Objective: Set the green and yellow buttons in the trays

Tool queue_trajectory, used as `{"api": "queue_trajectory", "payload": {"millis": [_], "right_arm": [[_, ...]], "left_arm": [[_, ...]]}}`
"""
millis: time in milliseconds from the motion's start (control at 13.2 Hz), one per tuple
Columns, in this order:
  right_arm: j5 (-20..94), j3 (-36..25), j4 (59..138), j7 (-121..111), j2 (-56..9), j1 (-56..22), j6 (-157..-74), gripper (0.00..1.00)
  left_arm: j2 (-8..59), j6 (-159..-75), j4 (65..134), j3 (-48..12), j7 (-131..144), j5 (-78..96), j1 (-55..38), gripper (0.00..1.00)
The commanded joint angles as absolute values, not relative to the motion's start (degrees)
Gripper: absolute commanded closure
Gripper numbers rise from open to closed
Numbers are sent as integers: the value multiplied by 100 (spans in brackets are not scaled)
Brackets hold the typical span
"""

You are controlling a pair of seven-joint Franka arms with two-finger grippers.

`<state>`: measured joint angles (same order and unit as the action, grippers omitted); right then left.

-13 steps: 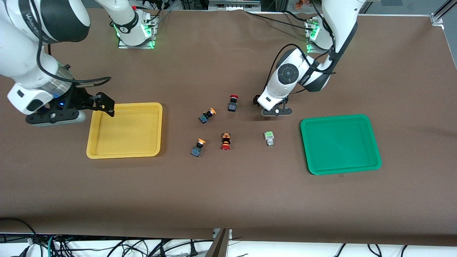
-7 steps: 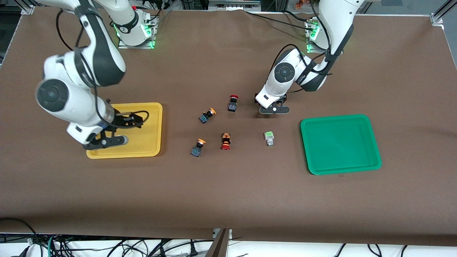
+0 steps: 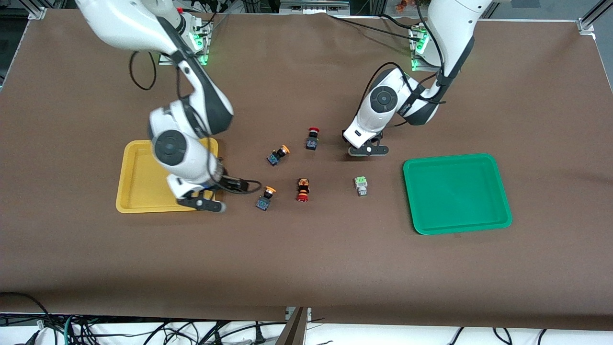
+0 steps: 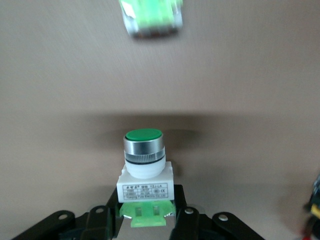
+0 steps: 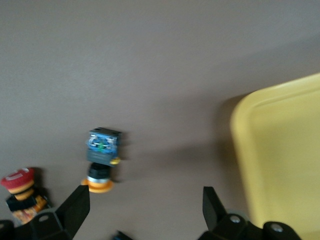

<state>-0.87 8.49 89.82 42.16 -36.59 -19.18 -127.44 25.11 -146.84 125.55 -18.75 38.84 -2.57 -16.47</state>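
Trays, the green tray [image 3: 457, 193] and yellow tray [image 3: 143, 177], are both sitting bare. Right gripper [image 5: 142, 212], fingers spread, is hovering beside a yellow button [image 3: 265, 197]; another yellow button [image 3: 278, 155] is lying farther off. Left gripper [image 4: 146, 220] is pinching a green button [image 4: 144, 172], a second green button [image 3: 360, 185] lying nearer.

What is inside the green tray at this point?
Nothing shows in the green tray: its floor is bare. One green button lies on the table beside it; another green button is clamped in the left gripper, hidden under the wrist from the front.
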Motion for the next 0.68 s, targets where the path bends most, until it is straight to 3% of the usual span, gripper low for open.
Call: {"api": "queue_trajectory", "payload": {"millis": [0,227,454,605], "right_arm": [[-70,835,8360,5008,-4340,-2170,-13041,0],[-70,826,8279,5256,-4789,-2311,-13735,0],[-79,826,8192,5265,-5027,-2329,-13983,1],[-88,817,8183,5195,-5045,-2320,-13983,10]], "left_arm": [[2119,-13820,12166,-1872,3054,-378,-1066,100],[1978,-13588,12015,-1593,1683,-378,-432,100],[1951,-13640,12023,-776,460,-343,-282,95],[1977,-13667,12041,-528,37,-316,42,90]]}}
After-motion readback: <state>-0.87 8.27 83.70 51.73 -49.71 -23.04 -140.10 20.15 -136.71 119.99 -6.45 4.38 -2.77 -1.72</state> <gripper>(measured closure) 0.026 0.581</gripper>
